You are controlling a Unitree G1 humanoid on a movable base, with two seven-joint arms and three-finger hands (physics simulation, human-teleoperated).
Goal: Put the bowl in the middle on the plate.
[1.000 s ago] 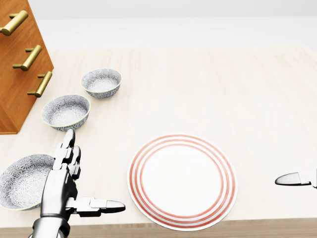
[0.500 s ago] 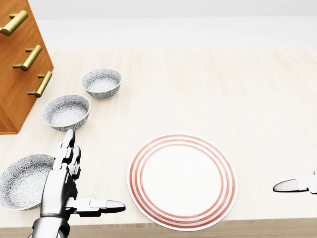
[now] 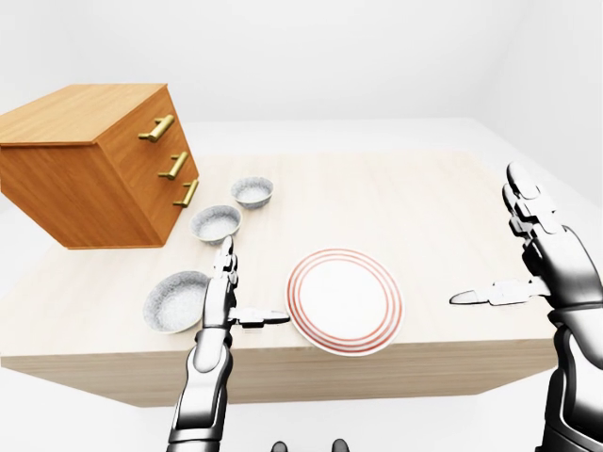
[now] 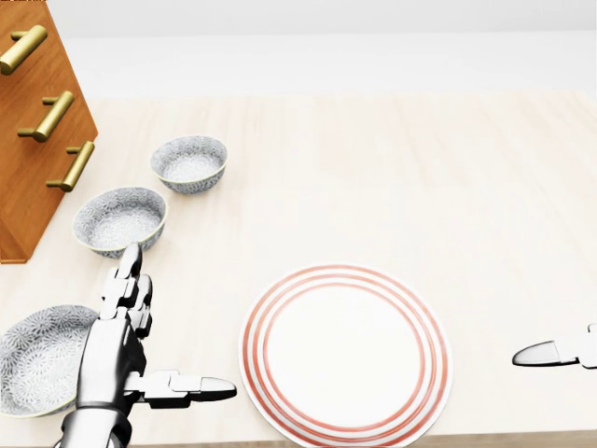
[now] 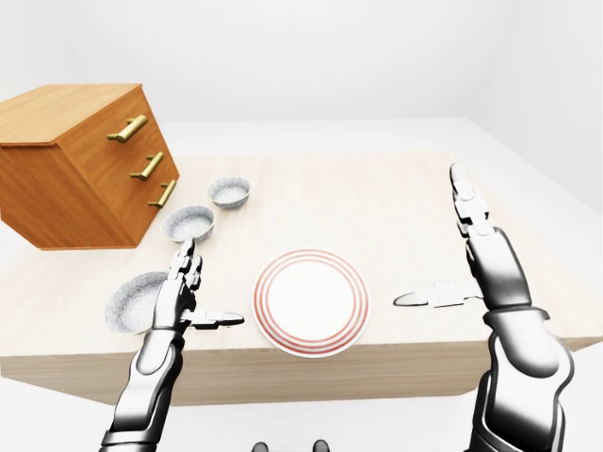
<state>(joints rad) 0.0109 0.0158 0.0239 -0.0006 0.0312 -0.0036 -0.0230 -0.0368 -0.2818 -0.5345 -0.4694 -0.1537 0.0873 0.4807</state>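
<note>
Wooden drawer chest (image 3: 104, 165) with brass handles (image 3: 173, 167) on pale table (image 3: 433, 202).

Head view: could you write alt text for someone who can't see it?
A red-ringed plate lies on a pale wooden table, with three patterned bowls in a diagonal row at left beside a wooden drawer chest. The robot's open left hand hovers between nearest bowl and plate.

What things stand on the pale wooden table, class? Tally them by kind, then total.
Grey-patterned ceramic bowls: 3
White round plate with red rings: 1
Brown wooden drawer chest with brass handles: 1
Total: 5
</note>
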